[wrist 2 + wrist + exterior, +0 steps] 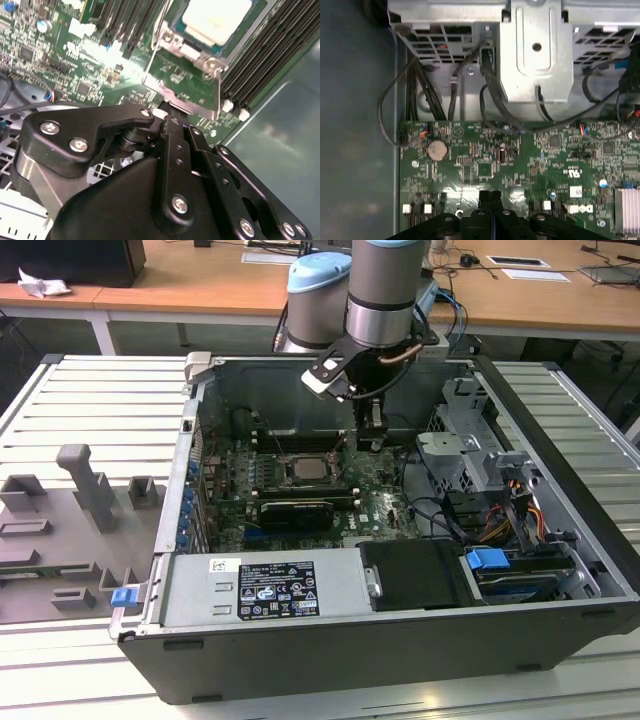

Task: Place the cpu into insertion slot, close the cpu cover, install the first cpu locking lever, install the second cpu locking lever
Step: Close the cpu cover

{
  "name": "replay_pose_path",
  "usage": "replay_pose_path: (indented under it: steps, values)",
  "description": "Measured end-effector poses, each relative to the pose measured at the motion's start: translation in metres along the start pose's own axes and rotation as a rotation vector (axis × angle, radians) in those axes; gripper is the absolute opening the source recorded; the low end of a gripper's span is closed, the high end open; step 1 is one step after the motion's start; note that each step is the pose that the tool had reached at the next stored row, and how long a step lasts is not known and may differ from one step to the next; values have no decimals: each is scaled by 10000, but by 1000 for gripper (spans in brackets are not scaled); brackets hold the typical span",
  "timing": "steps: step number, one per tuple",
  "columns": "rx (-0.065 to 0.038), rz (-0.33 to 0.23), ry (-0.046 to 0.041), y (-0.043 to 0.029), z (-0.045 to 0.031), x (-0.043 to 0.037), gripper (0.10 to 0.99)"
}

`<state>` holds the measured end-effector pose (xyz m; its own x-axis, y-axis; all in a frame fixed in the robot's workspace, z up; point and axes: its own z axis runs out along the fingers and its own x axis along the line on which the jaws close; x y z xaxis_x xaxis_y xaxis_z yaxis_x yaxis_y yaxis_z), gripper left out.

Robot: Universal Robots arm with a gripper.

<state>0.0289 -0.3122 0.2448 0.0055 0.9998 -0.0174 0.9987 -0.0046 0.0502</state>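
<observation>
— Where is the cpu (216, 19)?
— Lying flat in the insertion slot (176, 24), its pale top bare. The cpu cover (192, 102) is swung up off it, tilted, with green board showing through its cut-out.
— And the end effector (490, 196)?
— Fingers (485, 201) pressed together, tips at the cover's free edge. Whether they nip a sliver of it, I cannot tell.
— Room around it?
— Tight. Black memory slots (265, 55) flank the slot. A metal drive cage (470, 440) and loose cables (415, 100) sit near. The case (400, 650) walls ring everything on the slatted desk (580, 400).
— Any writing?
— A dark label (275, 588) on the power supply (200, 590). I cannot make out its print.
</observation>
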Motion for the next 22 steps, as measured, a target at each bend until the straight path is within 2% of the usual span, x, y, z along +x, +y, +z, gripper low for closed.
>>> replay_pose_path:
  steps: [8, 13, 14, 16, 18, 22]
  values:
    - [0, 1, -1, -278, 3, -1, 106]
    - [0, -1, 0, -357, 70, 4, 106]
    - [1, -2, -2, -400, 82, 4, 106]
    - [2, -1, 0, -450, 82, 4, 106]
    - [1, -1, 2, -548, 79, 4, 106]
    - [1, -1, 2, -600, 76, 3, 106]
